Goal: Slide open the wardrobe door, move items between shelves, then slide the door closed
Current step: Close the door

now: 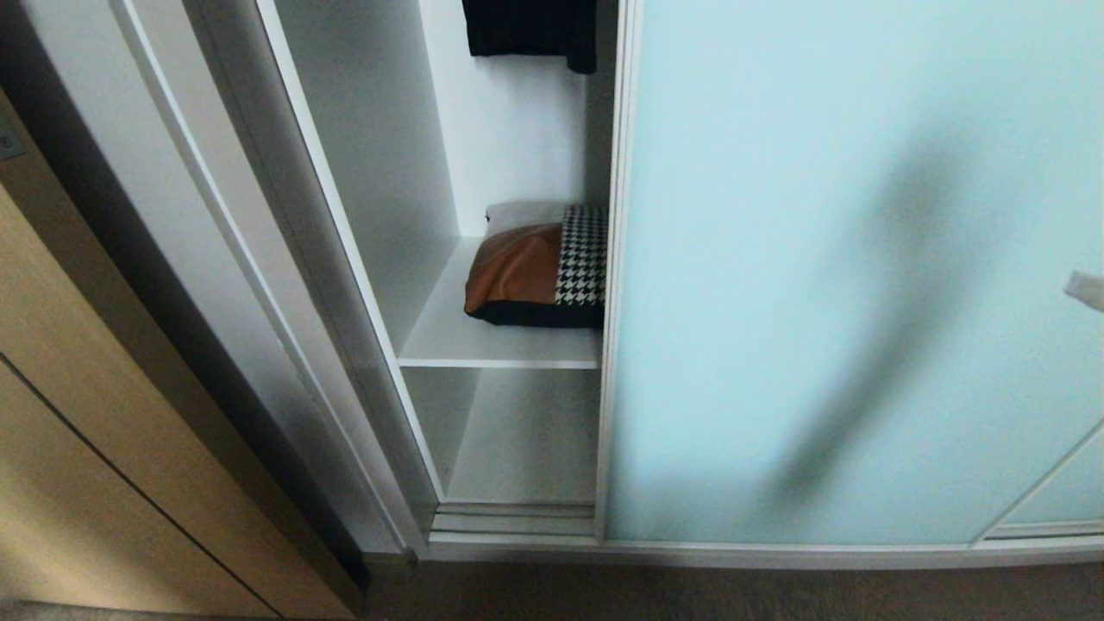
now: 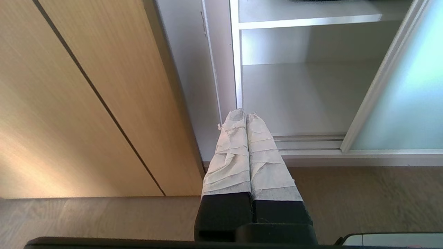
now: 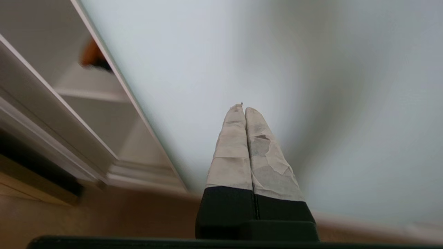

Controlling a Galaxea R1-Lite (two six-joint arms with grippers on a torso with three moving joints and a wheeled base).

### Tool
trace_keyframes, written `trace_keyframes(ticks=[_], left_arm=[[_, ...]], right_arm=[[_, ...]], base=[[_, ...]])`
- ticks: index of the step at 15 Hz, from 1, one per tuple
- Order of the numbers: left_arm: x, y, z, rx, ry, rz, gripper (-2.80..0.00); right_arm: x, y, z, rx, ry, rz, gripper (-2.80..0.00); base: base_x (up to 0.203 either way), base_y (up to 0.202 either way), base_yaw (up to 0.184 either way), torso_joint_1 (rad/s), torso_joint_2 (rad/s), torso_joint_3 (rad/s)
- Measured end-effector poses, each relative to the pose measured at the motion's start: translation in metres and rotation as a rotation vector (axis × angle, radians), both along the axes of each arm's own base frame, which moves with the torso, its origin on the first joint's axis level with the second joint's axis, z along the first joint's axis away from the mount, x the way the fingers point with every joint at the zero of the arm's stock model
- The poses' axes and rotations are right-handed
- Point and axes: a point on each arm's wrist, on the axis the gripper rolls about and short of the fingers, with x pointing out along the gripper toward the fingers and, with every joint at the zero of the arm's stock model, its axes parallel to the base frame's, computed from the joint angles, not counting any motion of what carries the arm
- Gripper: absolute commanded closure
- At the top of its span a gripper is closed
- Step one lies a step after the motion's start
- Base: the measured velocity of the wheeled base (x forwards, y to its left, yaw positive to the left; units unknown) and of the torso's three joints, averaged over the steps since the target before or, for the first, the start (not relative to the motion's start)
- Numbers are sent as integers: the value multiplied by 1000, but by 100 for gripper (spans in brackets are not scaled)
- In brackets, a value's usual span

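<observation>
The right pincer (image 3: 241, 108), its taped fingers pressed together and holding nothing, points at the frosted pale aqua glass sliding wardrobe door (image 1: 854, 276), which stands partly open. In the gap, the tan-brown leather and houndstooth cushion (image 1: 539, 267) lies on a flat white shelf (image 1: 496, 345). The left pincer (image 2: 245, 116), likewise pressed together, points down toward the wardrobe's lower left part.

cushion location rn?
Head view, left of centre: the cushion lies on the upper white shelf, its right end hidden behind the sliding door's frame.
</observation>
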Motion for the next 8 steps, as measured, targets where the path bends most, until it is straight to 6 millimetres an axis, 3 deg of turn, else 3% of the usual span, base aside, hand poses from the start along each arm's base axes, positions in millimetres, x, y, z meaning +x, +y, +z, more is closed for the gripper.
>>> trace_keyframes(ticks=[3,5,8], left_arm=[[0,0,0,0,0,0,0],[0,0,0,0,0,-1,0],[0,0,0,0,0,0,0]], right_arm=[[-61,-16,-62,-1,3,-73,0],[-89,-20,-102,-2,-3,-111,0],[-119,-22,-147,-13,-28,-156,0]], base=[[0,0,0,0,0,0],[0,0,0,0,0,0],[0,0,0,0,0,0]])
